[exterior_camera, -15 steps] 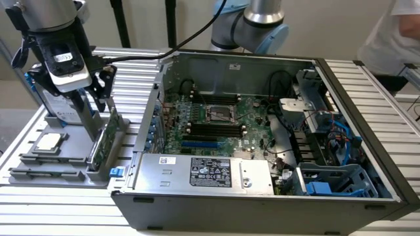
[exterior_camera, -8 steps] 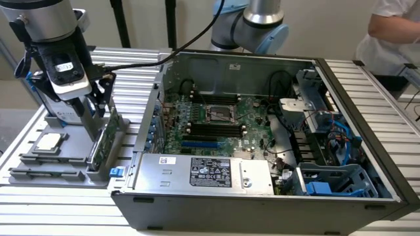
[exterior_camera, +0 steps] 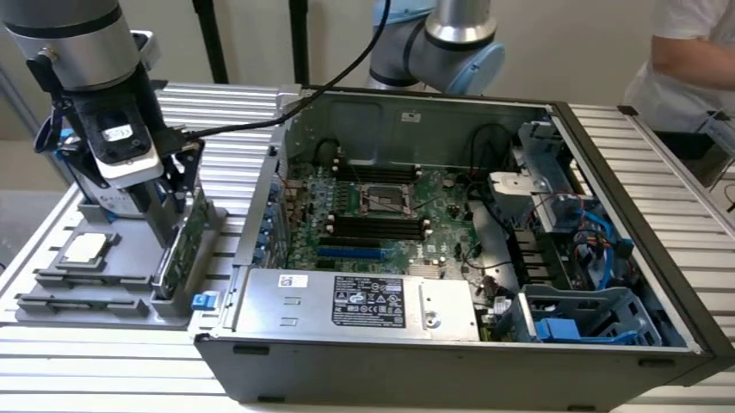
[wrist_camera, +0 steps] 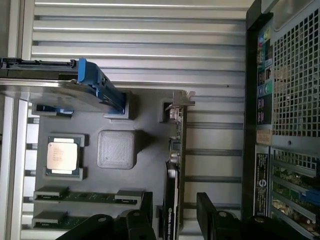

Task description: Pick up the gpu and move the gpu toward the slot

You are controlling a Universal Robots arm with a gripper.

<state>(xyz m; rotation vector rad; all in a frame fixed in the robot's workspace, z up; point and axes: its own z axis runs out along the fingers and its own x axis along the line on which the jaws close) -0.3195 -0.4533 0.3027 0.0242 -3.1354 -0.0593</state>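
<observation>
The gpu point(exterior_camera: 182, 249) stands on edge in a grey holder tray point(exterior_camera: 109, 284) at the exterior view's left, a thin green card beside the open computer case. In the wrist view the gpu point(wrist_camera: 176, 165) runs away from the camera, with its silver bracket point(wrist_camera: 178, 104) at the far end. My gripper point(exterior_camera: 170, 202) hangs straight over the card. Its two black fingers point(wrist_camera: 146, 212) straddle the near end of the board with a gap on each side, so the gripper point(wrist_camera: 176, 205) is open. A blue slot point(exterior_camera: 350, 254) lies on the motherboard inside the case.
The tray also holds a square silver chip point(wrist_camera: 62, 156), memory sticks point(wrist_camera: 85, 196) and a hard drive with blue rails point(wrist_camera: 95, 90). The case wall point(exterior_camera: 275, 198) rises right beside the tray. A power supply point(exterior_camera: 356, 301) fills the case front. A person point(exterior_camera: 689, 60) stands at the back right.
</observation>
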